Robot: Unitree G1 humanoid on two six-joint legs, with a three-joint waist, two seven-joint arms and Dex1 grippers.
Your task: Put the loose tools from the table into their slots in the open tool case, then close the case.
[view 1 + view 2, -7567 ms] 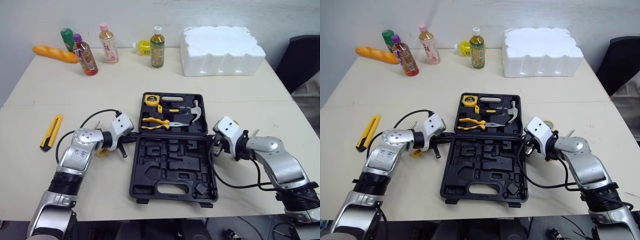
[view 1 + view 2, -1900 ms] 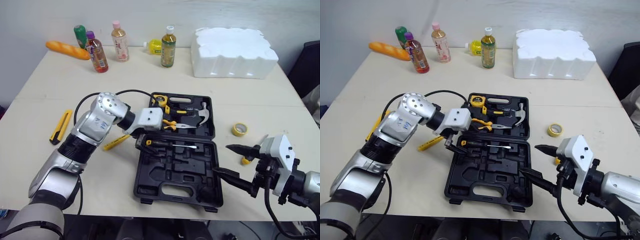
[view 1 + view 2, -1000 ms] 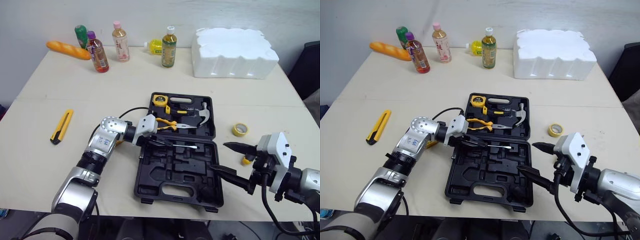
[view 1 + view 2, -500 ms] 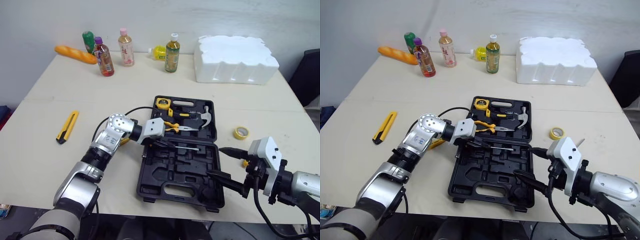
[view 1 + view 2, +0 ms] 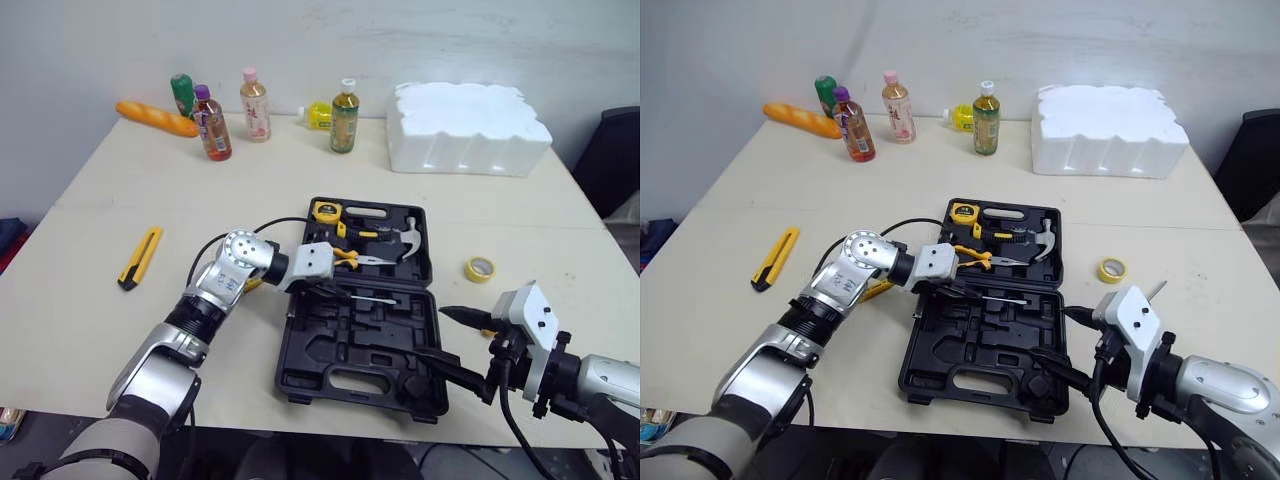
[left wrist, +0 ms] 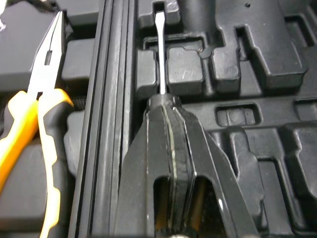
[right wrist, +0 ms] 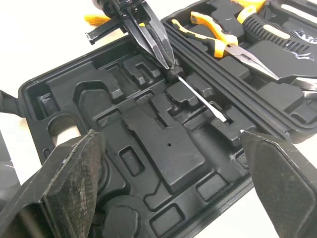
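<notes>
Since the earliest view the left gripper (image 5: 325,290) has come off the table beside the tool case (image 5: 330,352) and into its near half. It is pinched on the handle of a flat-blade screwdriver (image 6: 162,54), whose shaft lies along a moulded slot (fully seated or not, hard to tell). Right gripper (image 5: 435,332), spread wide, hovers at the case's near right corner. Tape measure (image 5: 326,211), pliers (image 5: 352,258) and hammer (image 5: 405,235) sit in the far half. Utility knife (image 5: 140,257) and yellow tape roll (image 5: 479,268) lie loose, and the case is not yet closed.

No legible text; labels on bottles (image 5: 344,108) unreadable.
</notes>
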